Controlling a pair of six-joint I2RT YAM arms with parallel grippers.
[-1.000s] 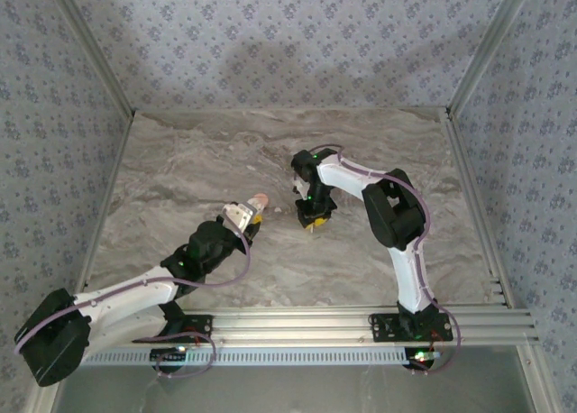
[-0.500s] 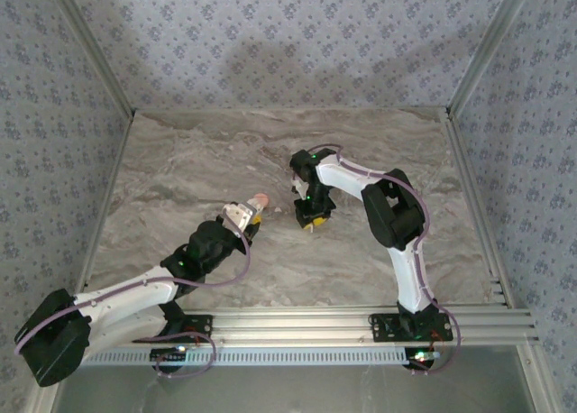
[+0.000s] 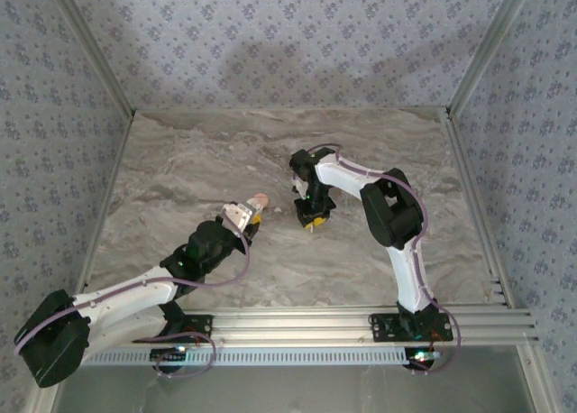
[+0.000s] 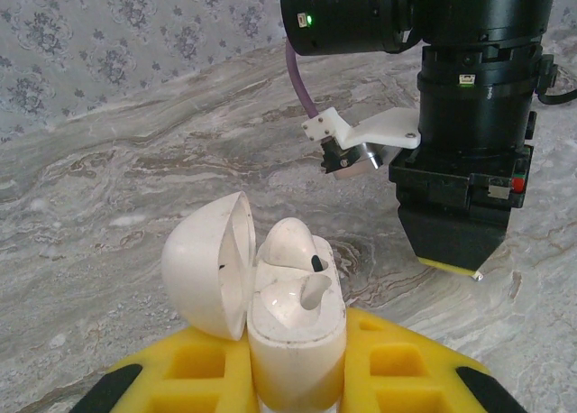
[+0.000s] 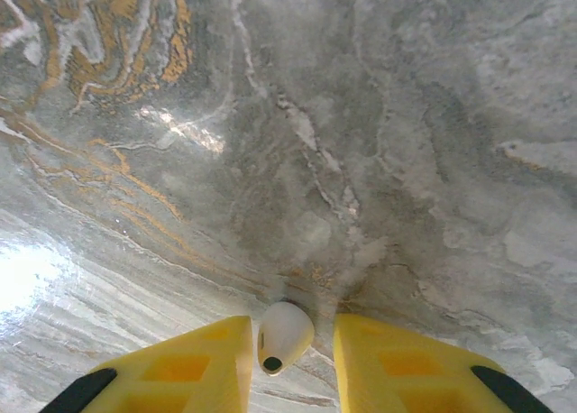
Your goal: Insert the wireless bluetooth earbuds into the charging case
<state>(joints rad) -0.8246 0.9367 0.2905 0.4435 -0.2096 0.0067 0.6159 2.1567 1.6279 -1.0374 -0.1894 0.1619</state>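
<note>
The charging case (image 4: 297,341) stands upright, and my left gripper (image 4: 297,381) is shut on its lower body. Its lid (image 4: 200,273) hangs open to the left. One earbud (image 4: 290,243) sits in the far slot, and the near slot is empty. From above, the case (image 3: 259,199) shows as a pinkish spot at the tip of the left gripper (image 3: 243,216). Just right of it, my right gripper (image 3: 311,220) points straight down at the table. A second earbud (image 5: 285,334) lies on the marble between its yellow fingers (image 5: 194,363). This earbud touches the left finger, with a gap to the right one. The right gripper (image 5: 293,330) is open.
The grey marble tabletop (image 3: 198,160) is fenced by metal rails (image 3: 469,206) and patterned walls. In the left wrist view the right gripper (image 4: 448,261) hangs close to the right of the case, its yellow tips near the table.
The right gripper has hardly moved. The left arm and the case have stayed still.
</note>
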